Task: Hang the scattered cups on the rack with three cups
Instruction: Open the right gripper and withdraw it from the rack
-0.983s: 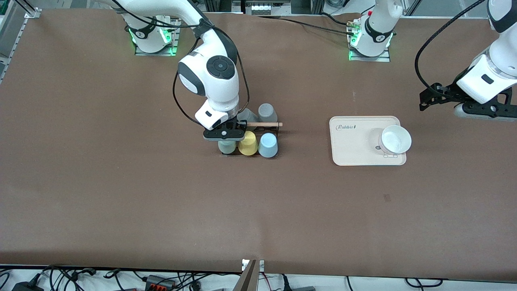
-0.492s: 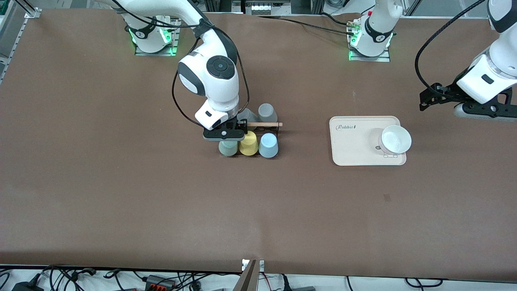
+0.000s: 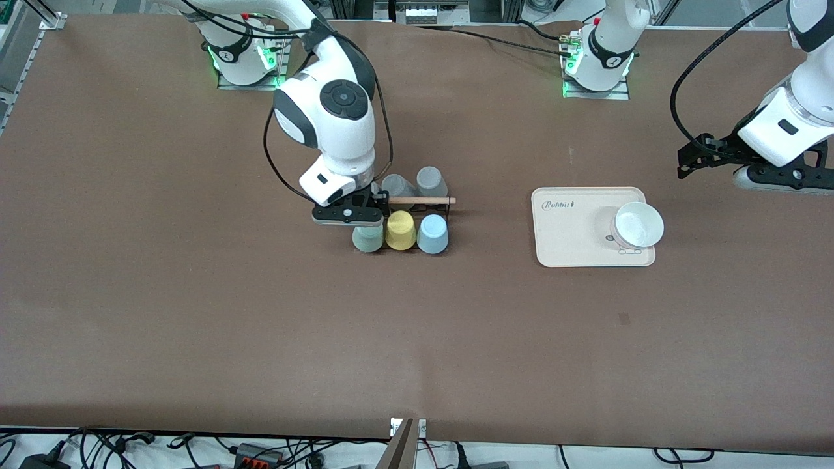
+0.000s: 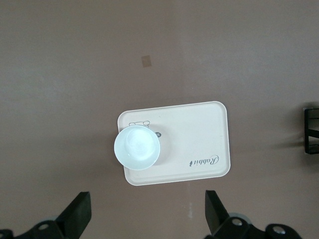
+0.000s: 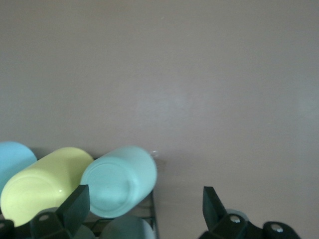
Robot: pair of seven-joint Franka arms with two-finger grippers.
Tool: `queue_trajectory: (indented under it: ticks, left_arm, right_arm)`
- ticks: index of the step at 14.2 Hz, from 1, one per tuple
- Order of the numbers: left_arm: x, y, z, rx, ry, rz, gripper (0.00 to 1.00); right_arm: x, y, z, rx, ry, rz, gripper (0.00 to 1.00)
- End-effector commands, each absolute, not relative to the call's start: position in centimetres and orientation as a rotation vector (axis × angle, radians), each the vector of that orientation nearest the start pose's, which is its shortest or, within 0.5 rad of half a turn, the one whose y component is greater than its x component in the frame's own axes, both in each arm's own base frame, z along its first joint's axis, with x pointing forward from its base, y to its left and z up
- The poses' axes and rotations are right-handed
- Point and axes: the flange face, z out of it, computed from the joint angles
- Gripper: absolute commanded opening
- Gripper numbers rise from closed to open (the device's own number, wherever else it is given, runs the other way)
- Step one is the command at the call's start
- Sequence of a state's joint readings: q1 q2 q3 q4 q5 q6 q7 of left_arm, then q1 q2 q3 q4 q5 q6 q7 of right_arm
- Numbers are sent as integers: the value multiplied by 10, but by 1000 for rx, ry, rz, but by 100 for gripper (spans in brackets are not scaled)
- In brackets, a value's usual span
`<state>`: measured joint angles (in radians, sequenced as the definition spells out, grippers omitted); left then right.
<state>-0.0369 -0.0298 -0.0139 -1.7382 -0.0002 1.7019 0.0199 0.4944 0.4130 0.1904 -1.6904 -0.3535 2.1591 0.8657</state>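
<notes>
The black wire rack (image 3: 435,208) with its wooden rod (image 3: 427,200) stands mid-table. Three upturned cups sit on its pegs on the side nearer the front camera: the mint green cup (image 3: 367,238), a yellow cup (image 3: 400,230) and the light blue cup (image 3: 432,234). My right gripper (image 3: 346,214) hovers over the rack's end beside the mint cup, open and empty. In the right wrist view the mint cup (image 5: 119,181) lies beside one fingertip (image 5: 76,203), with the yellow cup (image 5: 45,184) and the blue cup (image 5: 12,159) beside it. My left gripper (image 3: 772,177) waits open at the left arm's end of the table.
Three grey cups (image 3: 399,185) (image 3: 431,179) sit on the rack's side farther from the front camera. A beige tray (image 3: 573,228) with a white bowl (image 3: 637,225) lies toward the left arm's end. It also shows in the left wrist view (image 4: 199,144).
My right gripper has shifted a little toward the right arm's end of the table, off the mint cup, which stays on the rack. The left arm has not moved.
</notes>
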Motion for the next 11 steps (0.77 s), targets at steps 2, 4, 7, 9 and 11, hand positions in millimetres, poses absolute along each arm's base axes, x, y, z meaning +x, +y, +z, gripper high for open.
queue_trajectory:
  ticks: [2,4,7,9,11]
  left_arm:
    - [553,-25,580,-3137,125,12,100]
    - [553,-24,580,-3137,123,14,100]
    - [553,-24,580,-3137,123,14,100]
    - [553,-24,580,-3137,121,14,100]
    - [553,-24,580,-3139,106,17,100]
  right_arm:
    - [555,348,419,-3215,75,-255,100]
    - [570,300,452,-3173,105,-172,100]
    - [582,211,501,-3129,178,-75,100]
    - [590,150,524,-3088,223,-71,100]
    - [590,80,544,-3106,206,-41,100]
